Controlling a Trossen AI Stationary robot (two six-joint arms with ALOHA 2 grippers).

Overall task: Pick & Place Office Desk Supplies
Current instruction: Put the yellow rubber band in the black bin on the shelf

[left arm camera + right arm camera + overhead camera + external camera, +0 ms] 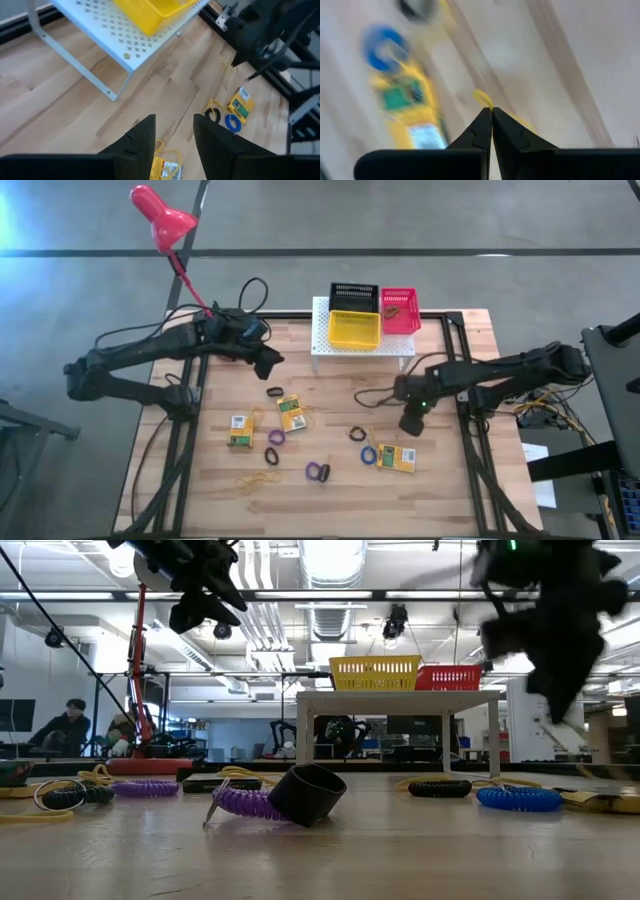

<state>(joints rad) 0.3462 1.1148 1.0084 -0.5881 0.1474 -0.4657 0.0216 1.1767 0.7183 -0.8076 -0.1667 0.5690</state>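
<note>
My right gripper [410,423] is raised over the table's right half, above a yellow-green box [407,102] and a blue ring [382,47]. It is shut, with a bit of yellow rubber band [482,97] at its fingertips. My left gripper [175,132] is open and empty, hovering left of the white stand [325,340] and above another box [167,170]. Black [353,295], yellow [354,330] and red [400,310] trays sit on the stand. Boxes [240,432] [292,413] [396,458], purple [276,437] and black [275,392] rings and loose rubber bands [255,478] lie flat on the table. My right gripper pinches a thin yellow rubber band [482,97] between its two shut fingertips, pointing down from above. A short yellow loop sticks out past the tips, and another bit [520,122] shows beside one finger. The view is blurred, so I cannot tell how the rest hangs.
The red desk lamp [160,215] stands on the table's far left part, with cables near the left arm. The white stand's legs [107,90] rest on the far middle of the table. Bare wood lies between the stand and the scattered supplies. A person sits far off in the room [65,725].
</note>
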